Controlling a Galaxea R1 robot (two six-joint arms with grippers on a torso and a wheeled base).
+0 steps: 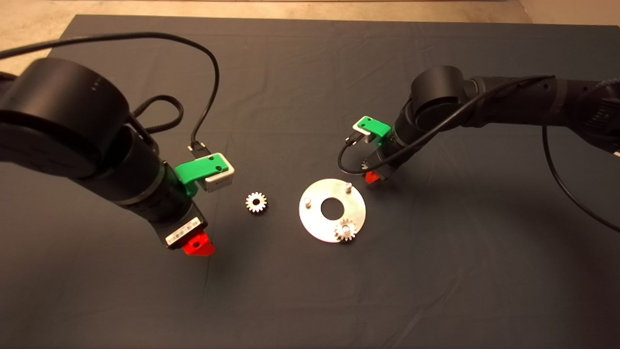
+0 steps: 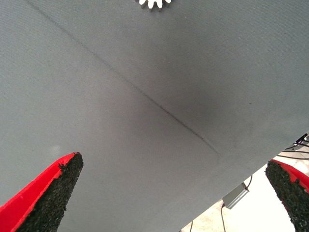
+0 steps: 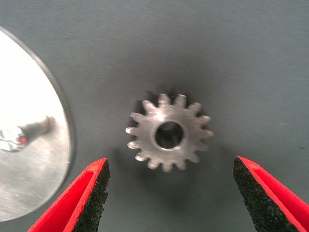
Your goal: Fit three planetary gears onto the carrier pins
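Both grippers I see with fingers open, holding nothing. My left gripper [image 2: 164, 193] hovers over the bare dark mat [image 1: 310, 300], near the front edge. Further in, one loose gear [image 1: 256, 202] lies flat on the mat, left of the disc [image 1: 317, 220]. One gear [image 1: 346, 230] sits on the nearest pin; two pins [image 1: 307, 199] stand bare. My right gripper [image 3: 169, 193] hangs just beside the disc's far right rim, above a third gear [image 3: 169, 132]. Beyond the mat I see pale floor [image 1: 29, 24].

Dark mat [image 1: 436, 271] under disc [image 1: 317, 225], two loose gears [image 1: 256, 202].
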